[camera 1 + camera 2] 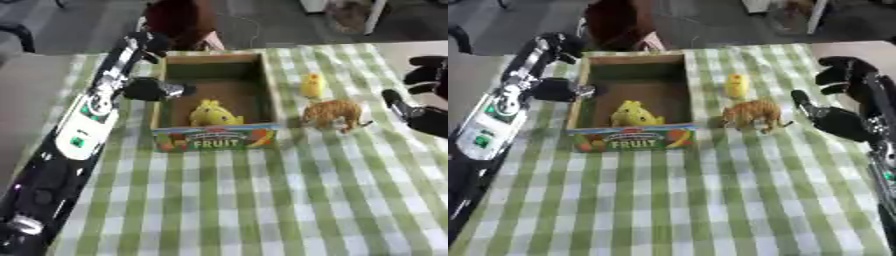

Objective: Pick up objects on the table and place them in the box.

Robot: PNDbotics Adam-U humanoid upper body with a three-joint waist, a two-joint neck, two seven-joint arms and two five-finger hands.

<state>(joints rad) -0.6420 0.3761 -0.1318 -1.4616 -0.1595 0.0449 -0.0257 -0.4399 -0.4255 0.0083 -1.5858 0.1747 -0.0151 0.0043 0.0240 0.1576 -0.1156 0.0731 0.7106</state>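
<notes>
A wooden box (269,90) with a FRUIT label on its front stands at the middle back of the checked cloth. A yellow soft toy (213,114) lies inside it near the front wall. Right of the box stands an orange striped tiger toy (334,114), with a small yellow figure (311,85) behind it. My left hand (140,47) hangs by the box's left wall near its far corner, open and holding nothing, its thumb (162,90) reaching toward the wall. My right hand (842,122) is open just right of the tiger, apart from it.
The green and white checked cloth (262,200) stretches wide in front of the box. A dark brown chair-like shape (179,20) stands beyond the table's far edge. Bare tabletop (411,50) shows at the back right.
</notes>
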